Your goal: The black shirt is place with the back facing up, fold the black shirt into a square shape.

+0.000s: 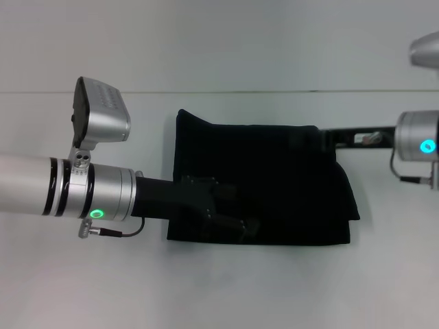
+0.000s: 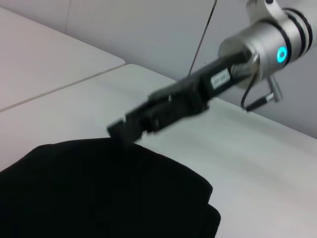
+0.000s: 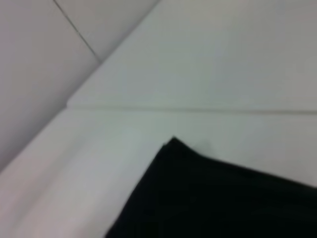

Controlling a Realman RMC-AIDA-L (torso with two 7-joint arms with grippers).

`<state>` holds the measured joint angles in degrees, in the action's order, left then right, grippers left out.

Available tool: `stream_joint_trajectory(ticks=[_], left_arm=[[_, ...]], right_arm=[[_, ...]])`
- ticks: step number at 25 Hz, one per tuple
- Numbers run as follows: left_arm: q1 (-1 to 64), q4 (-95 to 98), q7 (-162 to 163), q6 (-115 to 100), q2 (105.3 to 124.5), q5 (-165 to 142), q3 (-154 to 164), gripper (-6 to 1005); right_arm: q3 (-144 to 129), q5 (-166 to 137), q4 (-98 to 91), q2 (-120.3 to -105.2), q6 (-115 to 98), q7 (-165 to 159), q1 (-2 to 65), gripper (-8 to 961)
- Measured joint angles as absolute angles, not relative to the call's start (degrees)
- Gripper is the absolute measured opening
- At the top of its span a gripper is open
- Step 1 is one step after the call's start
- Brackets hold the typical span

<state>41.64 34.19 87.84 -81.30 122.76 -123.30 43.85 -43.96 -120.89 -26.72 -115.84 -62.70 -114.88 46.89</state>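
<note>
Now we work near to far. Our left gripper (image 1: 233, 216) lies low over the near left part of the shirt (image 1: 274, 171), black on black, its fingers wide open. The shirt sits on the table (image 1: 206, 288), already folded to a near square that stretches from this gripper across to the right gripper (image 1: 328, 139) at its far right corner; that one's fingers we cannot tell. We judge a final smoothing is due: press flat, even the edges, withdraw low without dragging cloth. No lettering shows on the shirt.
</note>
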Motion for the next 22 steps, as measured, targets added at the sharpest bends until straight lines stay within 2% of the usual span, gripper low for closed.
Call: stream_joint_trajectory(ticks=[9,11,17,22], left_arm=[[41.61,34.21,88.06,-80.55,122.73,-123.30,43.68,934],[41.60,34.20,88.07,-80.47,122.76,-123.29,43.66,934],[41.85,33.94,88.87,-80.17,122.56,-123.24,43.68,934],[41.97,34.22,90.47,-77.95,122.50,-123.04,43.68,934]], right_arm=[[-49.61,-121.21,-25.78,-117.28,-55.70,-113.75,45.36,277],[-50.29,-121.21,-25.73,-117.32,-55.24,-113.19,44.89,66],[-50.31,-120.77,-27.03,-117.82,-54.68,-109.40,42.67,-1],[-49.98,-120.68,-28.39,-117.80,-55.71,-108.30,41.45,35]])
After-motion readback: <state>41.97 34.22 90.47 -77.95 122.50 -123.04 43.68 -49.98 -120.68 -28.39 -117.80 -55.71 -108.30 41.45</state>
